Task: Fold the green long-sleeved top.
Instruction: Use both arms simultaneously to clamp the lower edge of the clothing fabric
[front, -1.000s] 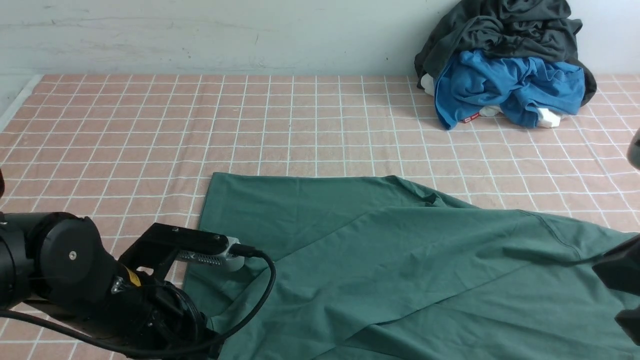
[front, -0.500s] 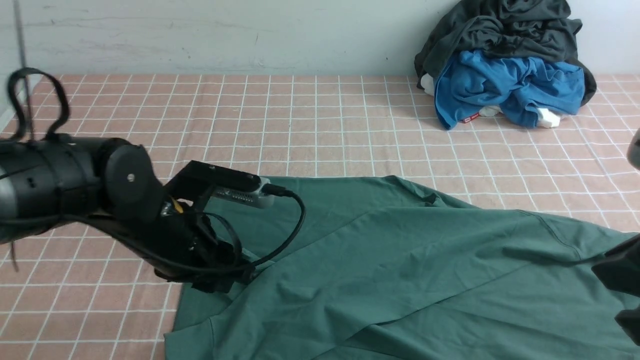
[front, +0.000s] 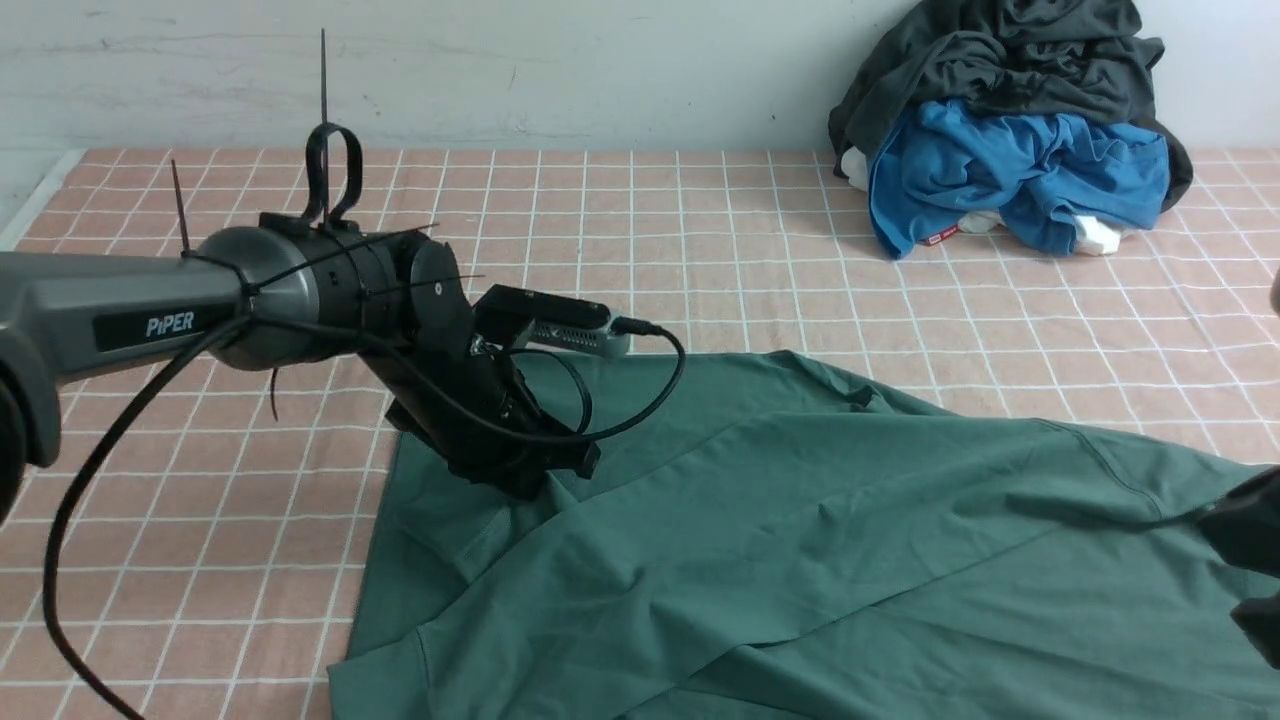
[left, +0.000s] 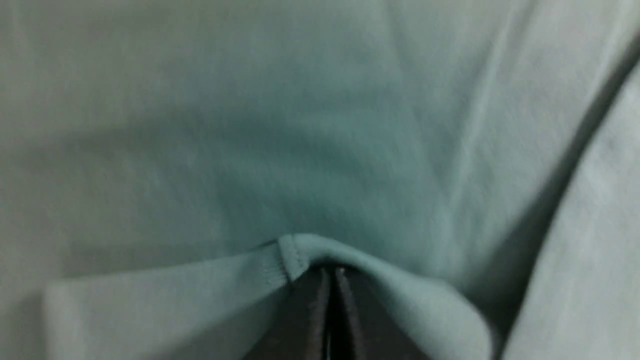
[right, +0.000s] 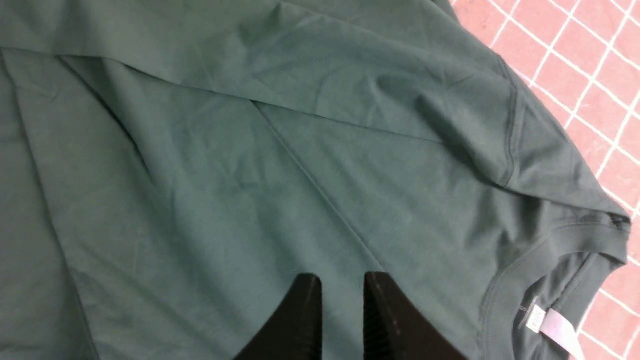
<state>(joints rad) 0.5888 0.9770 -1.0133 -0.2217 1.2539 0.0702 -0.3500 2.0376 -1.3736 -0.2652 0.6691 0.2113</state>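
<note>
The green long-sleeved top (front: 800, 540) lies spread over the near right half of the pink checked surface. My left gripper (front: 535, 478) pinches the top's left part. In the left wrist view the left gripper (left: 331, 271) is shut on a stitched edge of the green top (left: 250, 125), and the fabric bunches over its tips. My right gripper (right: 341, 280) hovers over the green top (right: 225, 175) with its fingers slightly apart and nothing between them. The ribbed neckline with a white label (right: 547, 320) lies close beside it. Only a dark part of the right gripper (front: 1250, 570) shows at the right edge.
A pile of clothes sits at the back right against the wall: a dark charcoal garment (front: 1000, 50) over a bright blue one (front: 1010, 170). The pink checked cover (front: 600, 240) stretches bare to the far left. A pale wall (front: 400, 70) closes the back.
My left arm has swung up from the near left corner towards the top's left part, and its jaws have closed on the fabric edge. The right arm has stayed put.
</note>
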